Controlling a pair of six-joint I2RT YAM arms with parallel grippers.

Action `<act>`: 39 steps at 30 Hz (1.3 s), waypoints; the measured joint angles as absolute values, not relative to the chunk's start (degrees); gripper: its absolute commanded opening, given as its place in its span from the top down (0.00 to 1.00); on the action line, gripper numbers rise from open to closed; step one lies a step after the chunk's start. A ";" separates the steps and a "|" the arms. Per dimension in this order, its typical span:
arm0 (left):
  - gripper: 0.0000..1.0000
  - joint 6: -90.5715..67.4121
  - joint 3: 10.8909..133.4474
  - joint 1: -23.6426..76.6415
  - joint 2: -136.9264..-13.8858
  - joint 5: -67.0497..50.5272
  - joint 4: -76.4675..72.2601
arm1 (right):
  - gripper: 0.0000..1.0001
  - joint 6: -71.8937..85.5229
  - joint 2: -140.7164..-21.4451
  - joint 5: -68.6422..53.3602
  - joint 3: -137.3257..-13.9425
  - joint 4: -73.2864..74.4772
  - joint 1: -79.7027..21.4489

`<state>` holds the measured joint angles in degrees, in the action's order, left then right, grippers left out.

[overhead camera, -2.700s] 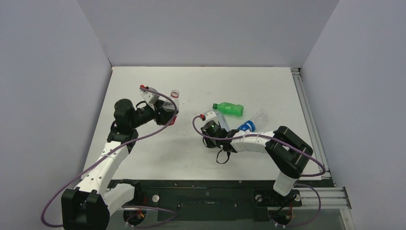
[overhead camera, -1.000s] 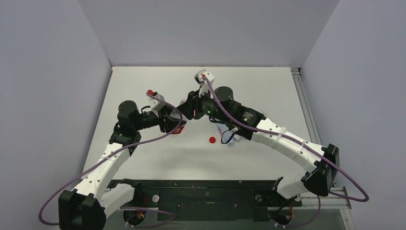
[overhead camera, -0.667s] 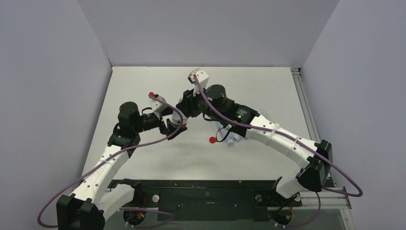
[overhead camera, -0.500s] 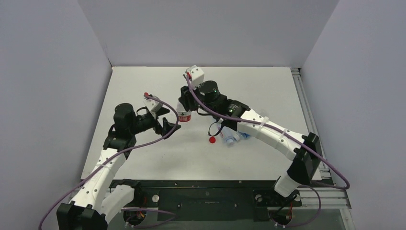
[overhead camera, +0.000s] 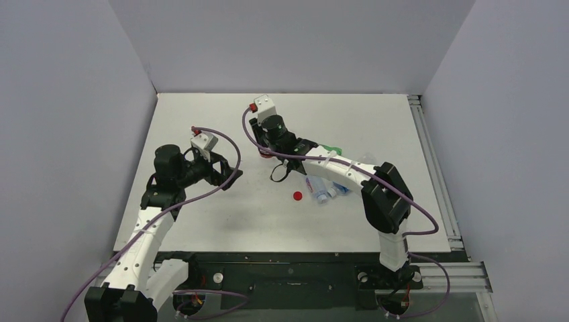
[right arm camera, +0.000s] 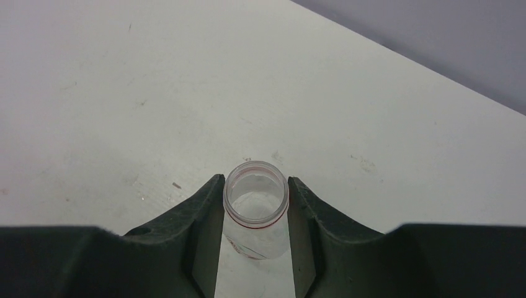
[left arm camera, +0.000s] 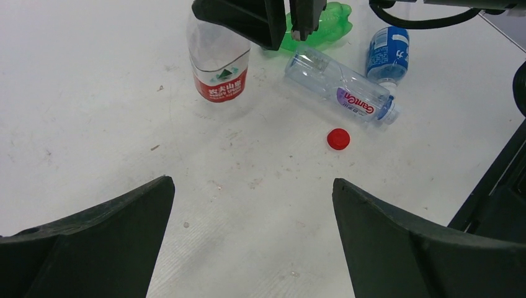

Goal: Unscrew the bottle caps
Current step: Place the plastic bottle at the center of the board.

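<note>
The clear bottle (left arm camera: 218, 68) with the red-white label is held upright above the table, its mouth open and capless. My right gripper (right arm camera: 255, 180) is shut on its neck from the side; in the top view the gripper (overhead camera: 268, 144) hides most of the bottle (overhead camera: 264, 155). A red cap (overhead camera: 297, 196) lies loose on the table (left arm camera: 338, 139). My left gripper (left arm camera: 253, 181) is open and empty, to the left of the bottle in the top view (overhead camera: 231, 169). The other caps are too small to make out.
Three bottles lie on their sides to the right: a green one (left arm camera: 319, 25) (overhead camera: 329, 149), a clear ribbed one (left arm camera: 341, 93) (overhead camera: 315, 188) and a blue-labelled one (left arm camera: 387, 53) (overhead camera: 342, 188). Grey walls enclose the table on three sides.
My left gripper has opened, let go of the red-labelled bottle and drawn back to the left. My right gripper has carried the bottle by its neck toward the back. The red cap has not moved.
</note>
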<state>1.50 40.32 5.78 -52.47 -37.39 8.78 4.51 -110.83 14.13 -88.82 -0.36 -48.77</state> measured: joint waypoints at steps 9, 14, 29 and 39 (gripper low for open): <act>0.03 1.28 40.32 5.78 -52.49 -36.88 9.41 | 1.00 8.03 -111.37 16.03 -87.85 -10.11 -48.80; 0.03 0.78 40.32 5.78 -52.49 -36.91 9.39 | 1.00 9.54 -113.73 15.75 -87.85 -10.61 -48.84; 0.03 0.60 40.32 5.78 -52.49 -38.24 9.28 | 0.72 9.93 -116.11 14.94 -87.59 -9.26 -49.60; 0.04 0.56 40.32 5.78 -52.49 -41.04 8.86 | 0.50 9.76 -116.03 14.98 -86.02 -9.63 -49.95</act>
<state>0.56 40.32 5.78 -52.49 -41.04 8.86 9.76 -116.03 14.98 -86.02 -9.63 -49.95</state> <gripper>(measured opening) 0.968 0.461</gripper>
